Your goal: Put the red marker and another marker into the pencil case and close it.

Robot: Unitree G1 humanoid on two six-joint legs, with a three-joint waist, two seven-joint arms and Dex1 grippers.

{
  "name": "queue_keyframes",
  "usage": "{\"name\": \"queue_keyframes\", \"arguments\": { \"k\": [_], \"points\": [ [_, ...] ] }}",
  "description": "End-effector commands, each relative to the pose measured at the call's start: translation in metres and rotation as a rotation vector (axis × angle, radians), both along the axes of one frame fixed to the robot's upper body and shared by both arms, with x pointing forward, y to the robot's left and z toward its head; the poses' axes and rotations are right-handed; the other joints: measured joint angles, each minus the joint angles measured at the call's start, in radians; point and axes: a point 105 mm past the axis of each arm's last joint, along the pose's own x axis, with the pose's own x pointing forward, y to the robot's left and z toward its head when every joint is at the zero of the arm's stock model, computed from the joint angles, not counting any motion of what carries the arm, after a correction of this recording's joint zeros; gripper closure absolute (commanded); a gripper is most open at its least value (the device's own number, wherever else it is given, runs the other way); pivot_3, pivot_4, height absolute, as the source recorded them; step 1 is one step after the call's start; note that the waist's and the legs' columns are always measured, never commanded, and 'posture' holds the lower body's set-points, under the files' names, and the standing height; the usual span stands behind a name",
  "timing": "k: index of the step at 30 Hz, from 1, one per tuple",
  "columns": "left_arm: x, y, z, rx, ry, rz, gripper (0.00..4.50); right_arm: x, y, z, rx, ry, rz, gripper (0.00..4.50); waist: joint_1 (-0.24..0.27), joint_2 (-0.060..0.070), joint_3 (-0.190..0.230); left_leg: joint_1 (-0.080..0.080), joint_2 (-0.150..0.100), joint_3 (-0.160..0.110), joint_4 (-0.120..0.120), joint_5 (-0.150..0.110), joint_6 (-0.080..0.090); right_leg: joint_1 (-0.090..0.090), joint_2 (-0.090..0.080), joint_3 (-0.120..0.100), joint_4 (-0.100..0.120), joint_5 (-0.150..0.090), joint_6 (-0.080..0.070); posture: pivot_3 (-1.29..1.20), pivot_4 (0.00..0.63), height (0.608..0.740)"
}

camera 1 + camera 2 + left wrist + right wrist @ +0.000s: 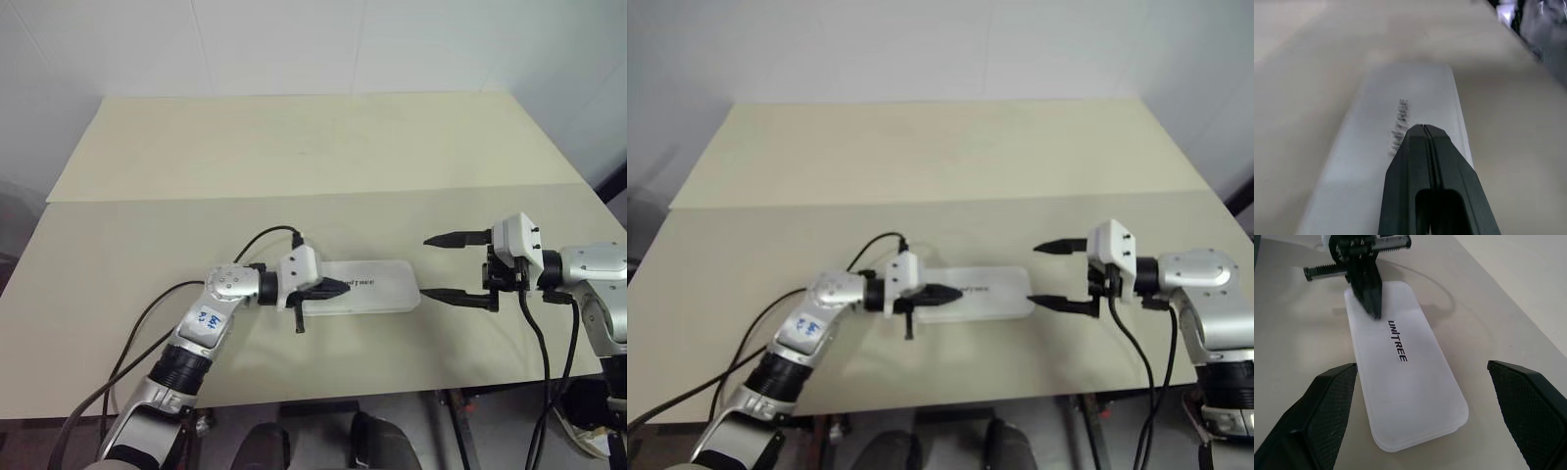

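The white pencil case (382,289) lies flat on the table with its lid down and the dark "UNITREE" lettering (1398,347) facing up. My left gripper (343,286) is shut, and its joined fingertips rest over the lid beside the lettering, with nothing held between them. My right gripper (425,266) is open and level, just off the case's right end, one finger (1327,406) to each side of that end without touching it. The red marker and the other marker are out of view.
The beige table (294,147) has a seam (196,199) running across it behind the case. Its front edge (343,397) lies close below my arms. Black cables (147,323) trail from both wrists, one looping over the table left of the case.
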Motion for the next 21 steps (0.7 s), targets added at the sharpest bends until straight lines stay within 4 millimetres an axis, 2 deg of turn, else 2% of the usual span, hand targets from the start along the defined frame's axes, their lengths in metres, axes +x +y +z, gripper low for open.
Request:
{"name": "queue_keyframes", "arguments": {
  "k": [1,4,7,11,17,21],
  "points": [
    [-0.006,0.033,0.025,-0.075,-0.060,0.028,4.48,0.002,-0.003,0.000,-0.016,-0.005,0.017,0.00,-0.009,0.000,0.000,0.000,0.000,0.000,0.000,0.000,0.000,0.000,0.000,0.000,0.000,0.000,0.000,0.00,0.150,0.740],
    [-0.012,0.066,0.030,-0.100,-0.045,0.077,4.48,0.005,-0.008,-0.004,-0.024,0.002,0.013,0.00,-0.014,0.001,0.000,0.000,0.001,0.000,-0.001,0.000,0.000,0.000,0.000,0.000,0.000,0.000,0.000,0.00,0.150,0.740],
    [-0.016,0.077,0.033,-0.114,-0.055,0.090,3.53,0.009,-0.013,-0.005,-0.022,-0.003,0.001,0.00,-0.012,0.001,0.000,0.000,0.001,0.001,-0.001,0.000,0.000,0.000,0.000,0.000,0.000,0.000,0.000,0.00,0.150,0.740],
    [-0.033,0.101,0.029,-0.115,-0.019,0.121,2.15,0.017,-0.019,-0.003,0.007,-0.055,-0.043,0.00,-0.015,0.001,0.001,0.000,0.001,0.001,-0.002,0.000,0.000,-0.001,0.000,0.000,0.000,0.000,0.000,0.00,0.150,0.740],
    [-0.041,0.111,0.026,-0.123,-0.021,0.180,0.06,0.023,-0.029,-0.004,0.023,-0.083,-0.079,0.00,-0.015,0.002,0.001,0.000,0.000,0.001,-0.003,0.000,0.000,-0.001,0.000,0.000,0.000,0.000,-0.001,0.00,0.150,0.740],
    [-0.041,0.110,0.029,-0.127,-0.057,0.205,0.02,0.024,-0.032,-0.004,0.024,-0.099,-0.092,0.00,-0.014,0.002,0.001,0.001,0.001,0.002,-0.003,0.000,0.000,-0.001,0.000,0.000,0.000,-0.001,-0.001,0.00,0.150,0.740]
  ]
}}
